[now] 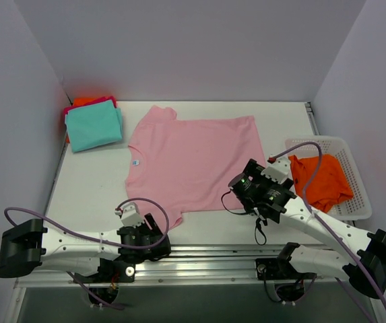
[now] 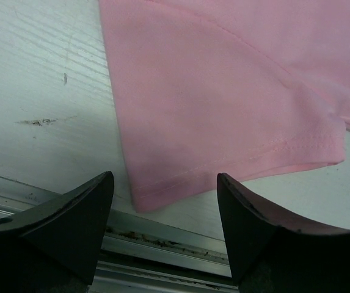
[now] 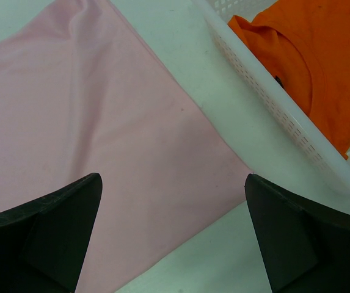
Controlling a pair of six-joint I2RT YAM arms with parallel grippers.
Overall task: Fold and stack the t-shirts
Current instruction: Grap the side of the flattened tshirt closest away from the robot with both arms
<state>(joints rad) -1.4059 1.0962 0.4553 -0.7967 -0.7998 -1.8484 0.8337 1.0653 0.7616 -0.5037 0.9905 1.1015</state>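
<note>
**Pink t-shirt lying flat, both end effectors hanging open at its near edge**

The pink t-shirt (image 1: 193, 161) is lying spread flat in the middle of the white counter (image 1: 91, 182). Its long axis is running left to right. The collar, with its small blue neck tag (image 1: 134, 162), is pointing left, and the hem is pointing right toward the white mesh basket (image 1: 358, 192). One sleeve is reaching toward the back wall, and the near sleeve (image 1: 169, 214) is reaching toward the arms.

The left end effector (image 1: 151, 229) is sitting low at the near edge of the counter, just short of that near sleeve. Its fingers are spread apart and gripping nothing. In the left wrist view the sleeve's stitched cuff is lying between and just ahead of the two fingertips. I cannot tell whether they are touching the cloth.

The right end effector (image 1: 241, 187) is hovering over the near right corner of the hem, also released, with its fingers wide apart. In its wrist view that corner is lying in the gap between them.

An orange t-shirt (image 1: 320, 178) is lying crumpled in the basket, just right of the pink hem. In the far left corner a folded teal t-shirt (image 1: 93, 128) is resting on top of a stack, with a magenta t-shirt (image 1: 110, 100) and a second orange t-shirt (image 1: 81, 101) showing beneath it.

A metal rail (image 1: 206, 259) is running along the counter's near edge. Pale grey walls (image 1: 193, 47) are closing in the back and both sides, and purple cables (image 1: 310, 158) are looping off both arms.
</note>
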